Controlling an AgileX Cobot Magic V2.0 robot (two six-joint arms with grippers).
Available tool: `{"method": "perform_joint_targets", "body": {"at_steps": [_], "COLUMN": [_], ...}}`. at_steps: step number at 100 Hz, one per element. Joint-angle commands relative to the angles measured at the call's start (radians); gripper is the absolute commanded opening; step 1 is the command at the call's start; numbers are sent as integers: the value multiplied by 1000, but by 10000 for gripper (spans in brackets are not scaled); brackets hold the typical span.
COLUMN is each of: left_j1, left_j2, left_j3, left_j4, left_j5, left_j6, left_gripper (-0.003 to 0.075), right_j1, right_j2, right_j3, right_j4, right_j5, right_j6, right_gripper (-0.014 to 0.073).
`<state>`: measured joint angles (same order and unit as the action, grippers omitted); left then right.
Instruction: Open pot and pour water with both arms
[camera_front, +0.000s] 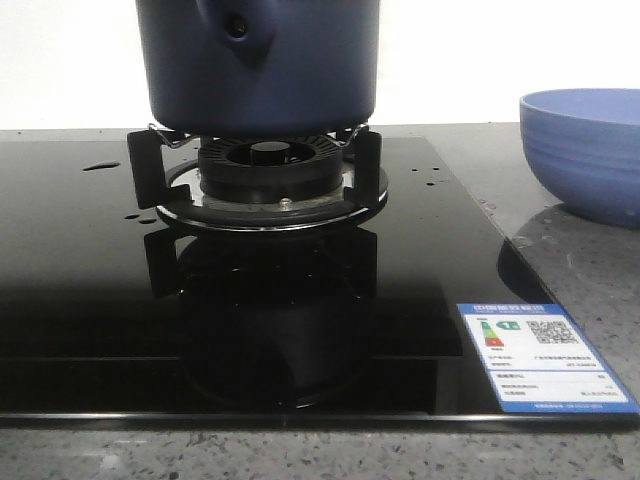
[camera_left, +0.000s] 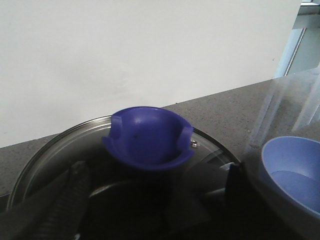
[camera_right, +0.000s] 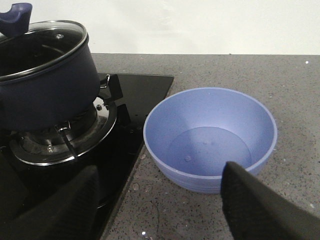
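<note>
Nearest the front camera I see the grey speckled table (camera_front: 300, 455) edge, then the black glass hob (camera_front: 90, 300) with its energy label (camera_front: 545, 355) at the near right corner. The pot (camera_front: 258, 60) sits on the burner stand (camera_front: 255, 180) in the middle of the hob, its handle socket with the round hole facing me. A few drops of water (camera_front: 100, 166) lie on the glass left of the burner, more specks to the right.

Lid check: in the right wrist view the glass lid (camera_right: 42, 42) is on the pot, blue knob (camera_right: 15, 15) at the top. Pot not yet opened.

Left hand (camera_left: 150, 210): dark fingers stand wide apart on either side of the lid knob in its wrist view, low against the lid, holding nothing. I cannot tell whether either finger touches the knob.

Right hand (camera_right: 160, 205): fingers spread wide, empty, hovering near the light blue bowl (camera_right: 210, 137), which stands on the table just right of the hob. The bowl seems to hold a shallow layer of liquid; not certain.

Step in hand, as I judge it: approach to the lid knob. Next move calls for closing the left hand squarely on the knob and lifting straight up; the right hand would then need to grip the blue bowl and pour from it into the pot.
</note>
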<state>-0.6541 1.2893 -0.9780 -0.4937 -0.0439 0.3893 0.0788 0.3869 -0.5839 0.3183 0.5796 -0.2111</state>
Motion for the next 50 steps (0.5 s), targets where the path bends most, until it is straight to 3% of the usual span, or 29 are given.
{"method": "perform_joint_targets", "body": {"at_steps": [1,38,50], "left_j1": [-7,-7,-7], "left_j2": [22,135,135], "left_j3": [-72,-158,-158], "left_j4": [6,8,10], "left_j5": [-72,-94,-101], "left_j6": [1,1,1], "left_gripper": [538,536,491], "right_j1": [1,1,1], "right_j2": [15,15,15], "right_j3": [-35,-35,-35], "right_j4": [13,13,13], "right_j5": [-66,-49,-28], "right_j6": [-14,-14,-14], "right_gripper": [465,465,465]}}
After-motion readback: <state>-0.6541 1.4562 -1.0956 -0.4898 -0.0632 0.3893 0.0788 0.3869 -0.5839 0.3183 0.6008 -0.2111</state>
